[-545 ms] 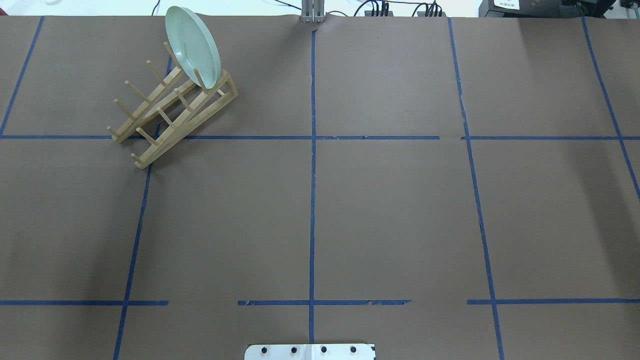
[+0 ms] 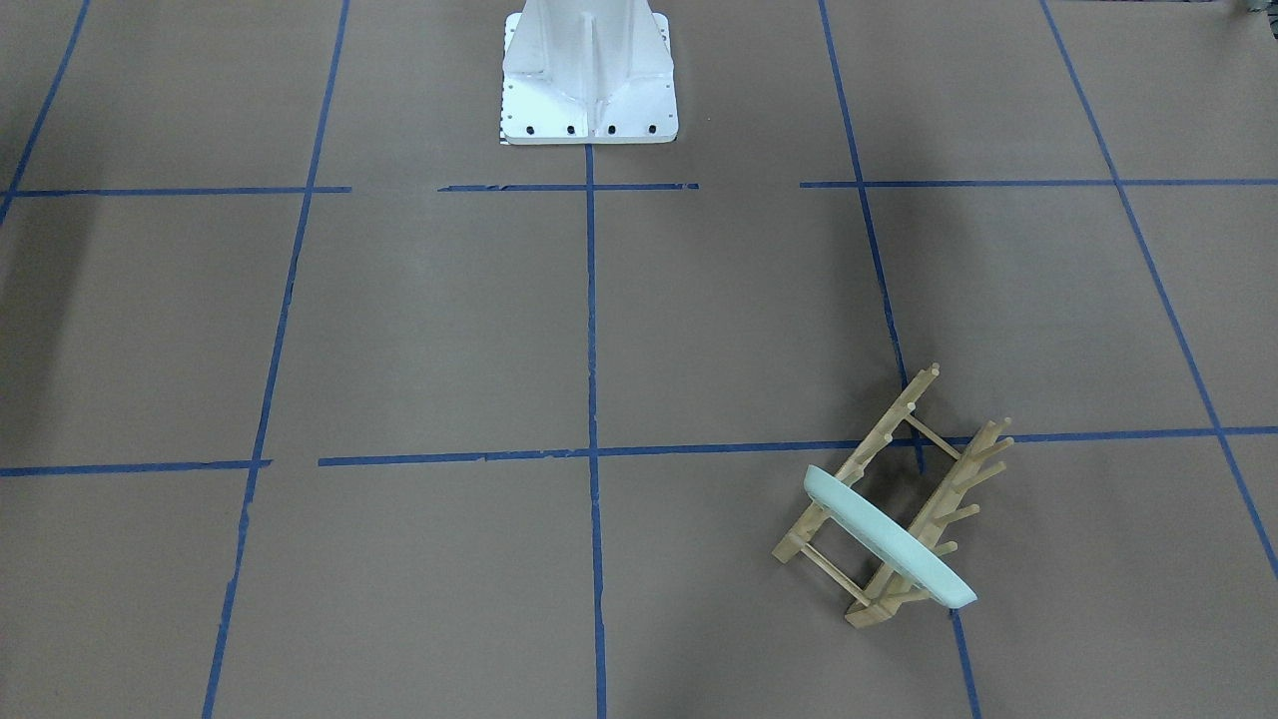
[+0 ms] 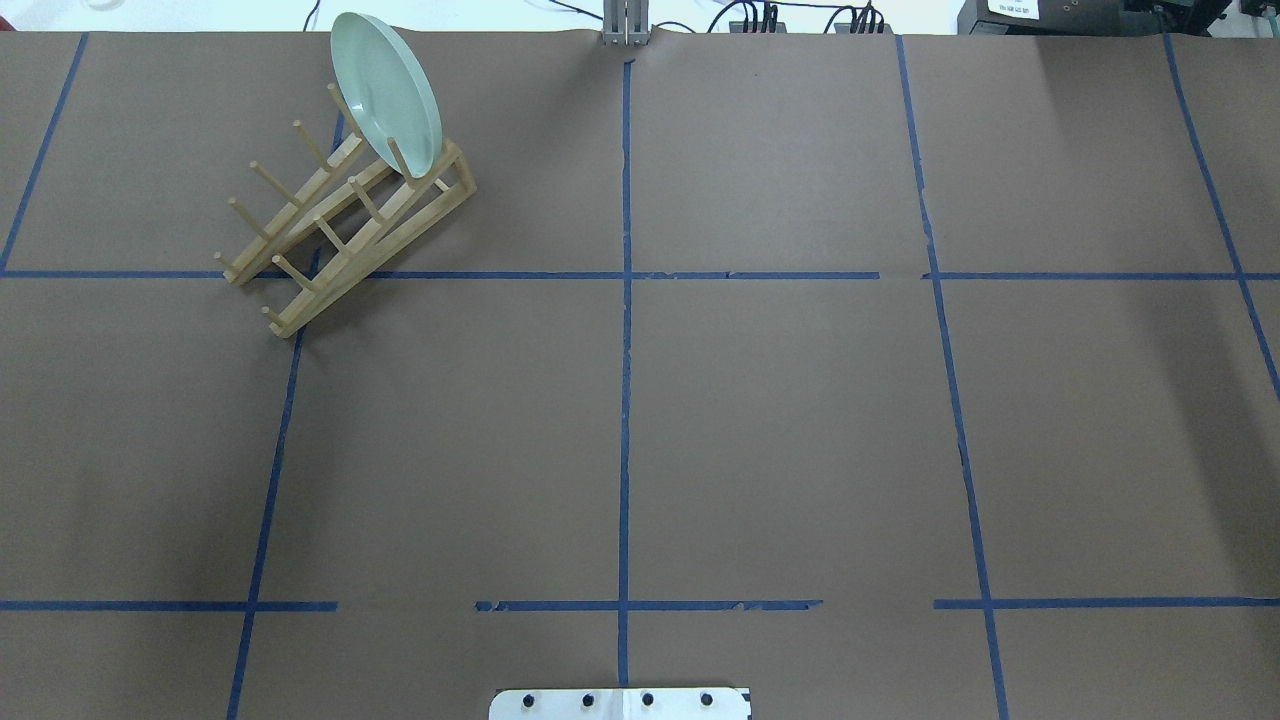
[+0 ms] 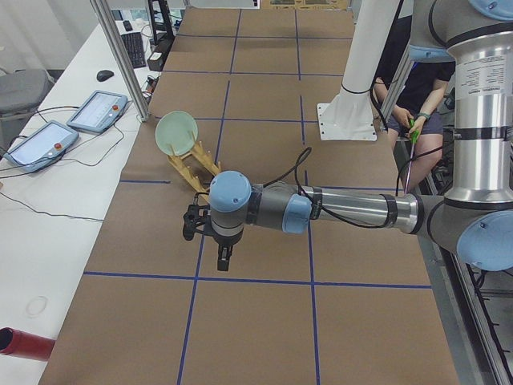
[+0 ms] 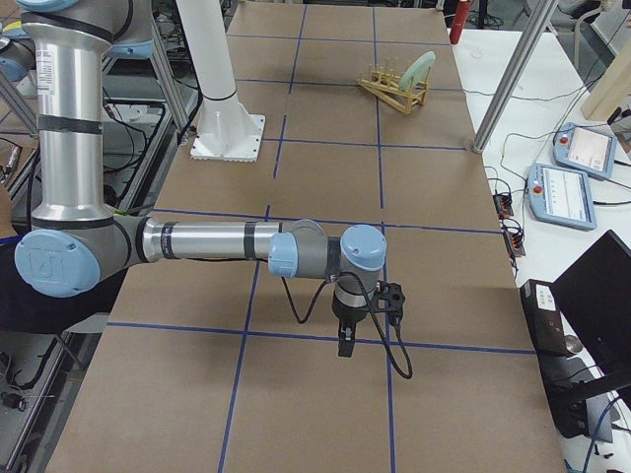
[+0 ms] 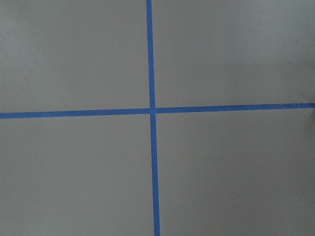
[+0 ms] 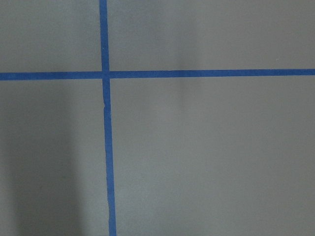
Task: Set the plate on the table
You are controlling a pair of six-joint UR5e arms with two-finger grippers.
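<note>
Robotics lab: tape-gridded table (image 3: 780, 430), teach pendants (image 5: 560, 194)

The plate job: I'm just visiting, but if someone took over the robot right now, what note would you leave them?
Left gripper: over bare table, away from the plate; open or shut, cannot tell.
Right gripper: likewise.
Plate: on edge in the wooden rack's end slot, far left part of the table.
Done: nothing yet. Left: grasp the plate, lift it out, lay it on the table.

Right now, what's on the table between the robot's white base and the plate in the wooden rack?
Only bare table crossed by blue tape lines lies between the base and the plate; the front-facing view shows it.
</note>
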